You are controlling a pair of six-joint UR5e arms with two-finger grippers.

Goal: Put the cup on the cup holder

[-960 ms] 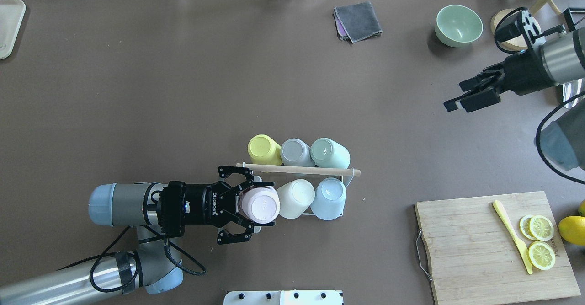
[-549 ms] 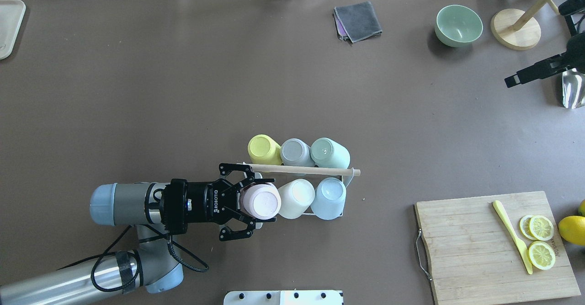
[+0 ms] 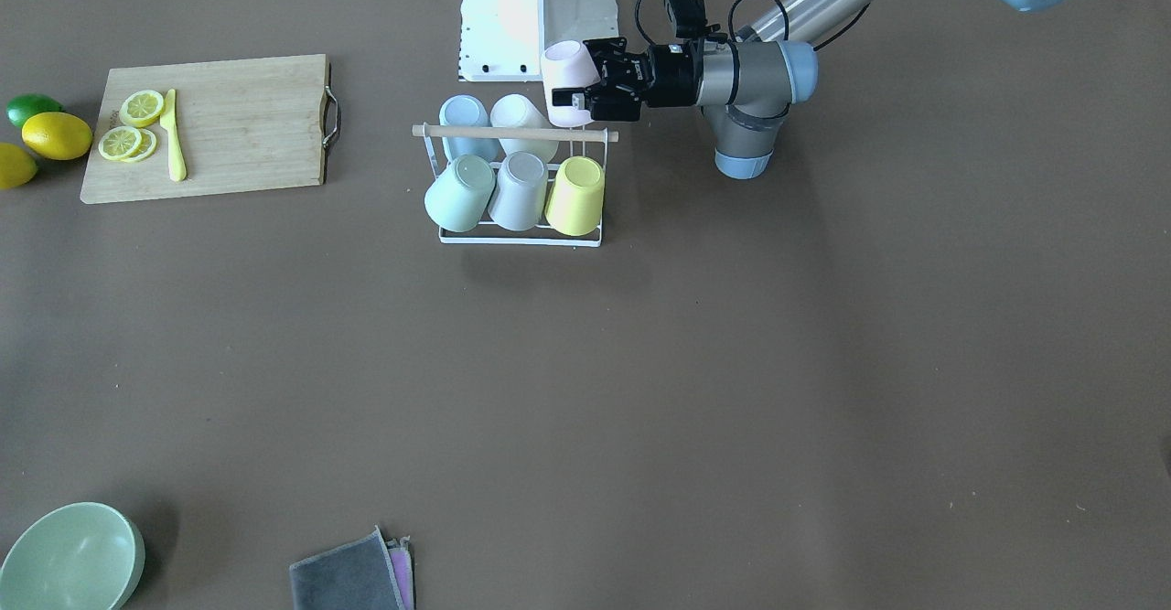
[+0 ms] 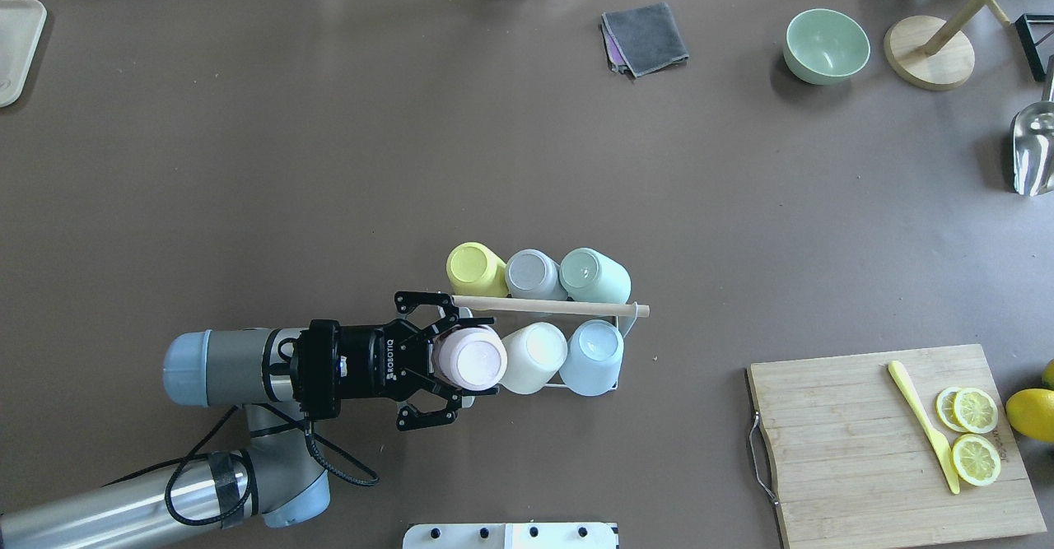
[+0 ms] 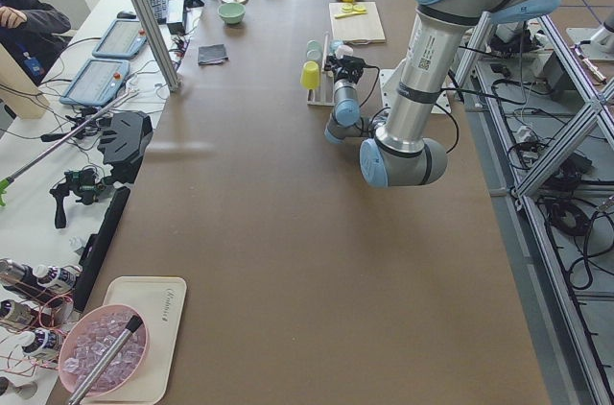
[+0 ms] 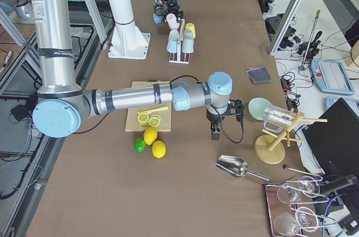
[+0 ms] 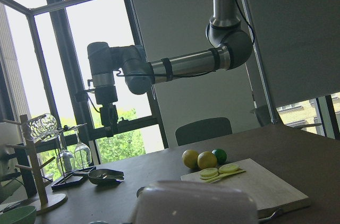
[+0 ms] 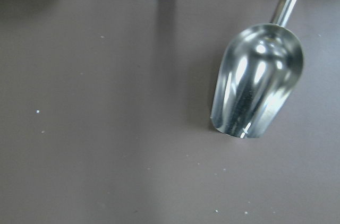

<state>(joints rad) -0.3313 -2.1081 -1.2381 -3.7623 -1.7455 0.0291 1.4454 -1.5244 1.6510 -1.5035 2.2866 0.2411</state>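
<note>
The cup holder (image 4: 543, 306) is a white wire rack with a wooden rod across its top, near the table's front middle; it also shows in the front-facing view (image 3: 512, 133). Yellow (image 4: 473, 269), grey (image 4: 533, 273), green (image 4: 593, 275), cream (image 4: 533, 357) and blue (image 4: 594, 357) cups sit upside down on it. My left gripper (image 4: 478, 358) is shut on a pink cup (image 4: 471, 360), holding it bottom-up at the rack's left end beside the cream cup. My right gripper (image 6: 215, 131) points down far right, above a metal scoop (image 8: 257, 88); I cannot tell if it is open.
A wooden cutting board (image 4: 832, 442) with lemon slices and a yellow knife lies front right. A green bowl (image 4: 826, 45), a folded grey cloth (image 4: 645, 37) and a wooden stand base (image 4: 929, 53) are at the far side. The scoop also shows in the overhead view (image 4: 1033, 150).
My right arm has swung out of the overhead view to the right. My left gripper has shifted the pink cup slightly toward the rod, closer into the rack.
</note>
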